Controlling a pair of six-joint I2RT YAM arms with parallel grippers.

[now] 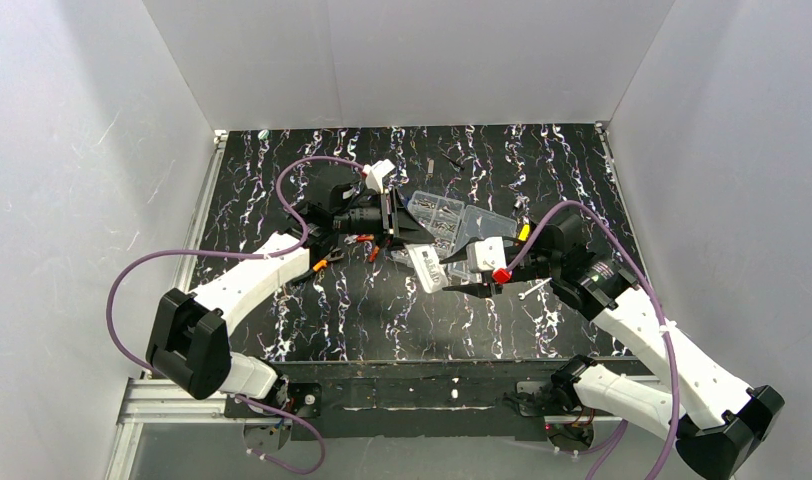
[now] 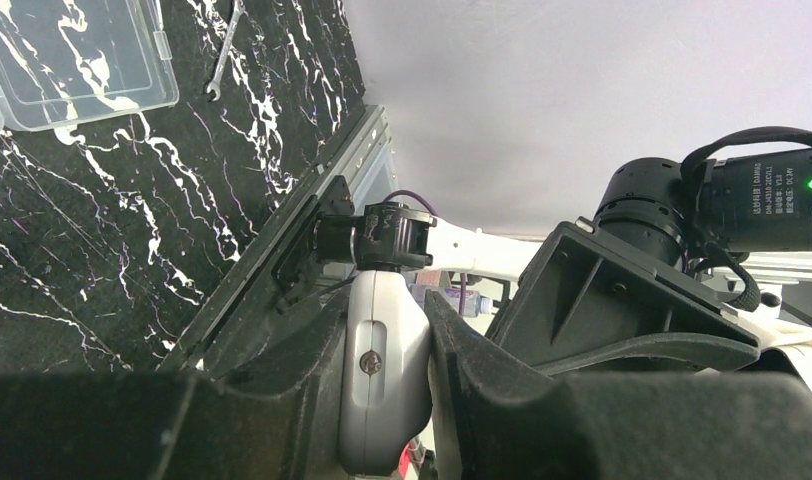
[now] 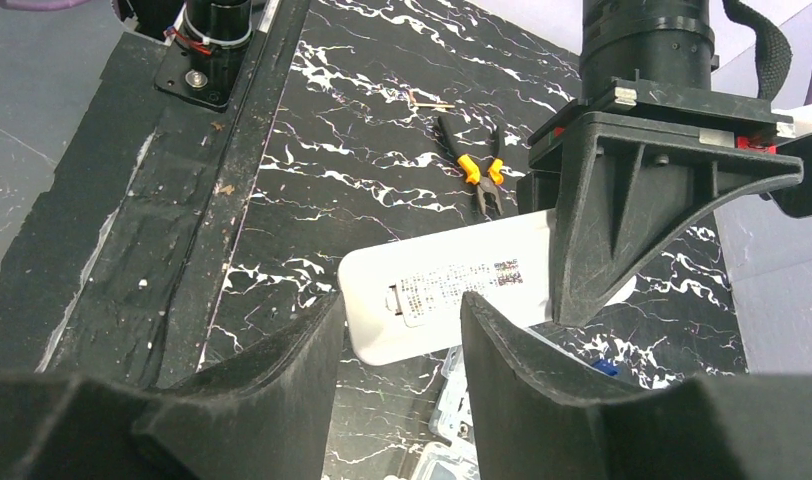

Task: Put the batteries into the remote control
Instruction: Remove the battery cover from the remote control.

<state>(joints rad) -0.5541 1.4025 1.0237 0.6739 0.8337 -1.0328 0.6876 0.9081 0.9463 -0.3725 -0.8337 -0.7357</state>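
Shows orange-handled pliers (image 3: 472, 172) lying on the black marbled bench (image 1: 382, 320) at left. Grips the remote control (image 3: 452, 285) in the clenched left hand (image 1: 410, 243) just left of centre, holding it off the bench, label side up, beside the near edge of a clear compartment box (image 1: 437, 212). Sets the released right hand (image 3: 400, 312) at the remote's near end, jaws spread apart, that end showing between the fingers.
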